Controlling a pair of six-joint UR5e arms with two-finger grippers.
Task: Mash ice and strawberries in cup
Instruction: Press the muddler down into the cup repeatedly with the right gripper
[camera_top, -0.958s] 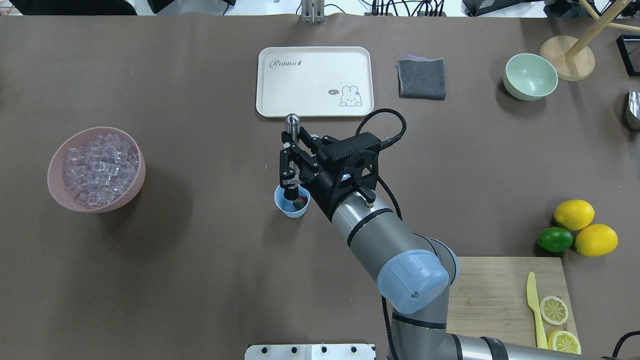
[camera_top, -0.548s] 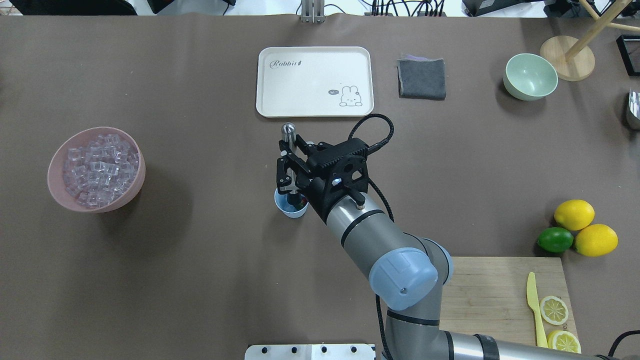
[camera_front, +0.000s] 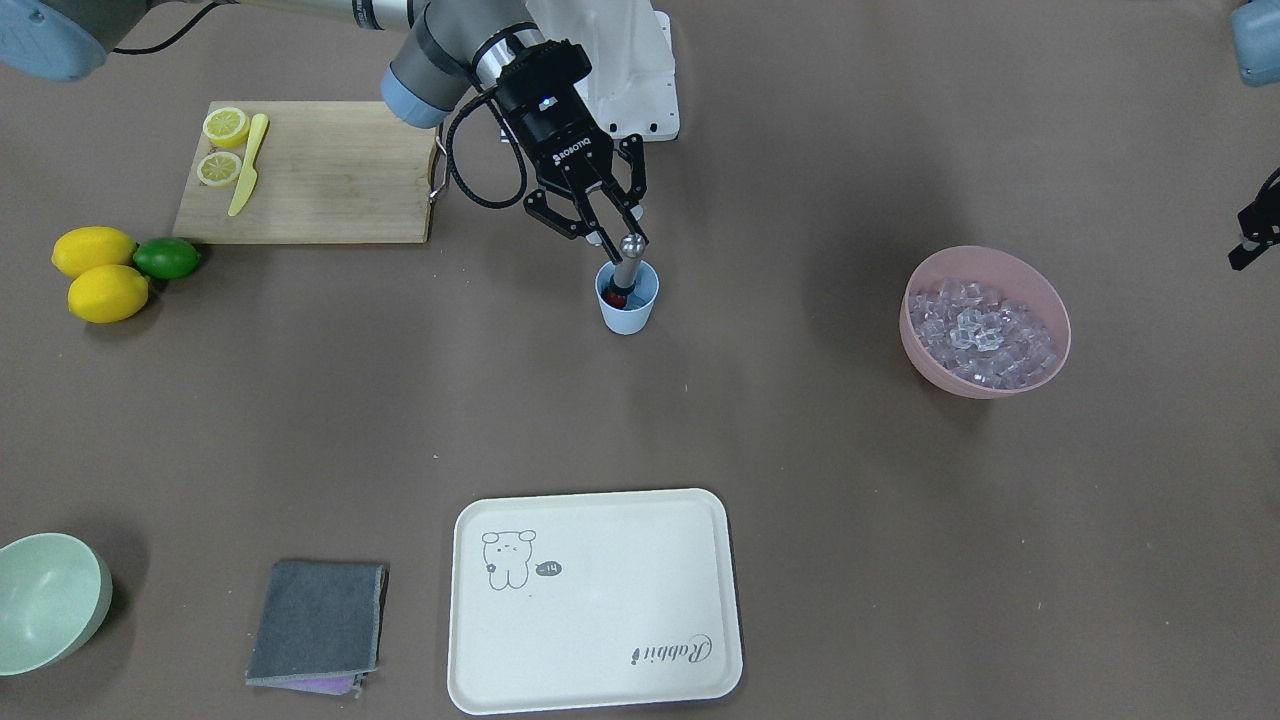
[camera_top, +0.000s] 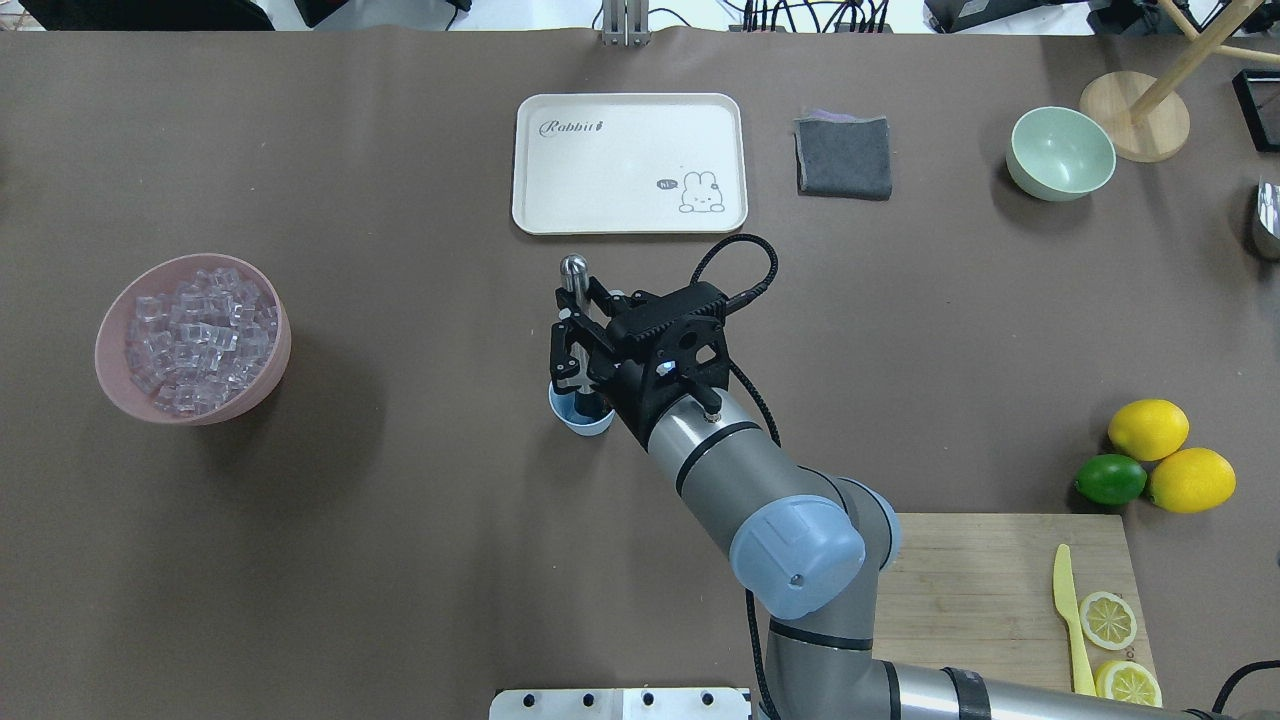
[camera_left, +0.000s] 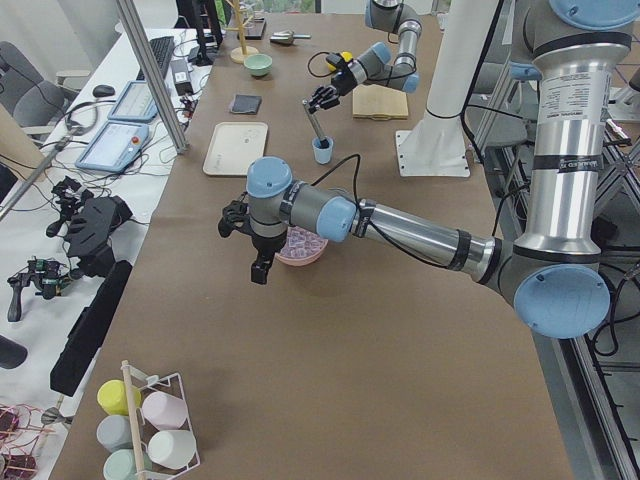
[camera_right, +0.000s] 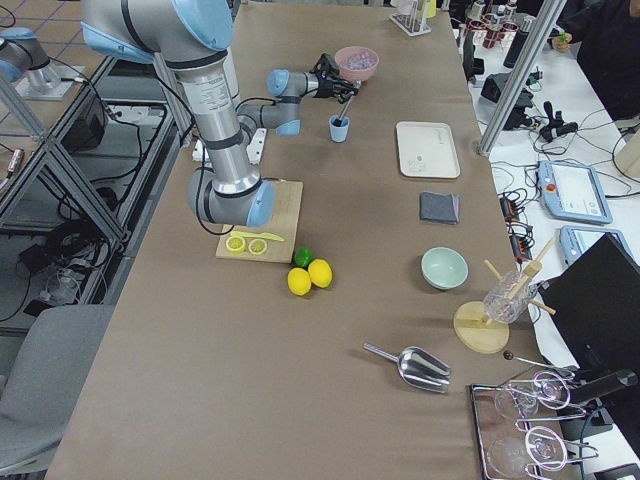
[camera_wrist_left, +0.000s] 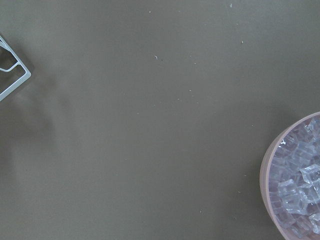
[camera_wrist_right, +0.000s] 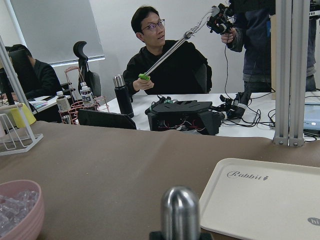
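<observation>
- Left hand (camera_left: 260, 270) hangs near the pink bowl (camera_top: 262, 392) of ice (camera_top: 195, 335), parked clear of the work; its grip is open and empty.
- Cup (camera_top: 582, 424) stands mid-way along the desk (camera_top: 400, 560), strawberry (camera_front: 618, 297) inside.
- Right hand (camera_top: 574, 330) clamps a metal muddler (camera_top: 573, 268), tip down in the cup, to mash.

We view the table (camera_top: 400, 560) from above-behind, from opposite, and along it from both ends, all sharing the cup (camera_front: 627, 308); the wrist cameras sit close.
</observation>
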